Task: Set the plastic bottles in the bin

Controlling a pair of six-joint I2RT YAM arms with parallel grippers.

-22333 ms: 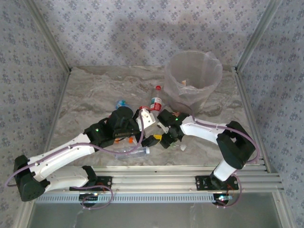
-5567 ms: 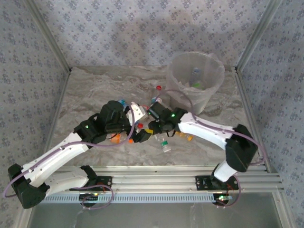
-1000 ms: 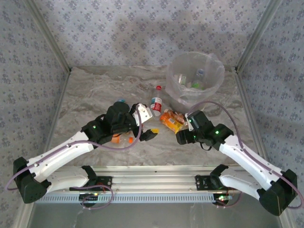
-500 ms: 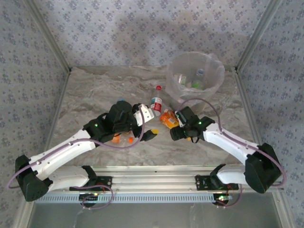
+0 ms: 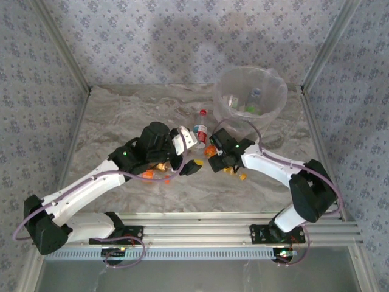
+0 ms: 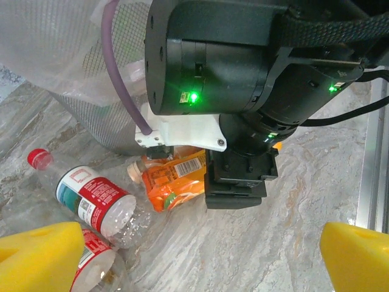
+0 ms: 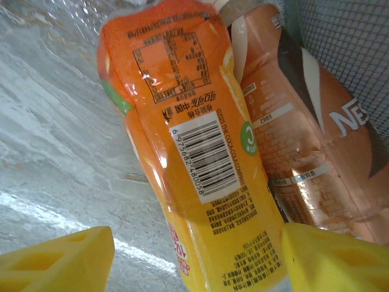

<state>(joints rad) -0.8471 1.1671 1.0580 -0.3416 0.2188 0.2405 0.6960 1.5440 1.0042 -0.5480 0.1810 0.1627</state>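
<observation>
Straddling orange-label bottle [image 7: 194, 140], right pincer [image 7: 197, 258] released. Bottle likely light, thin-walled, crushable, label slick; take hold mid-body, across the label; left pincer [image 6: 197, 255] released, empty.

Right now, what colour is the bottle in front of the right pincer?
The bottle is orange; the right wrist view shows it best.

Grey marbled table [image 5: 121, 115] beneath the left pincer [image 5: 194, 165] and right pincer [image 5: 215, 159]. Patterned wallpaper [image 5: 182, 36] far beyond them, aluminium rail [image 5: 200, 231] on the near side.
</observation>
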